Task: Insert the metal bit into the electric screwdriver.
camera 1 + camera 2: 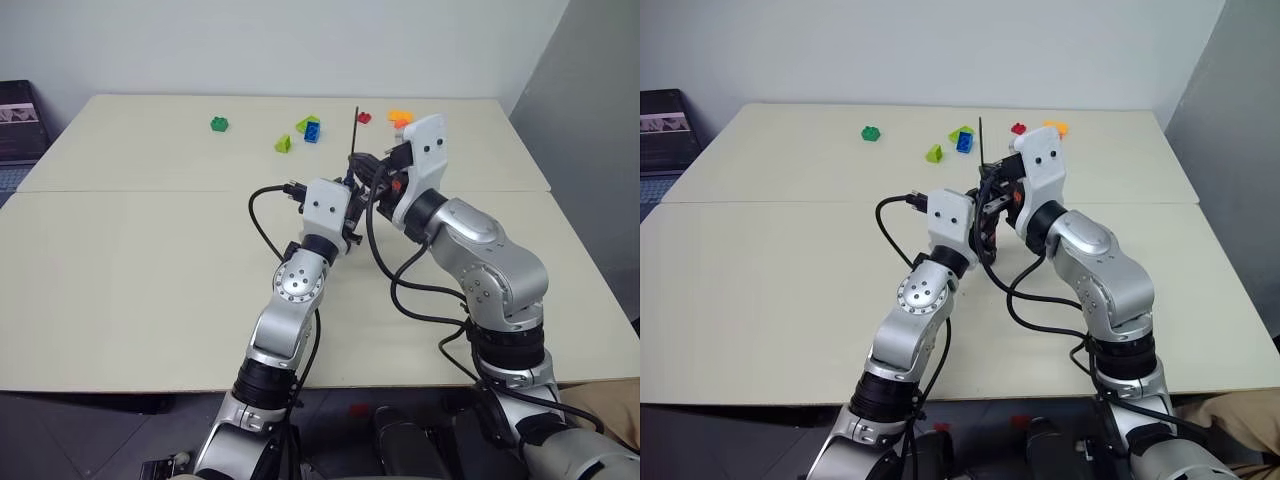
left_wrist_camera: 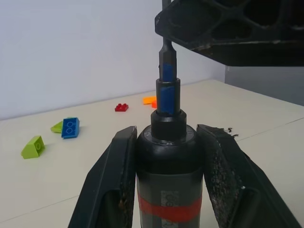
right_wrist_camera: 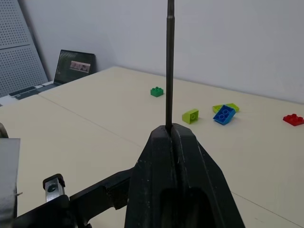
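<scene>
Black fingers of the left end effector [image 2: 166,180] are clamped on the electric screwdriver [image 2: 167,161], nose upward, above the tabletop [image 1: 130,270]. Just above it, the right end effector [image 3: 173,142] pinches the metal bit [image 3: 169,66], which stands upright.

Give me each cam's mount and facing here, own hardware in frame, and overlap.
Head stereo pair: looks forward and down at the table; both arms show.
Left wrist: looks along the left gripper, shut on the electric screwdriver.
Right wrist: looks along the right gripper, shut on the metal bit.
Shared: blue brick, red brick.
</scene>
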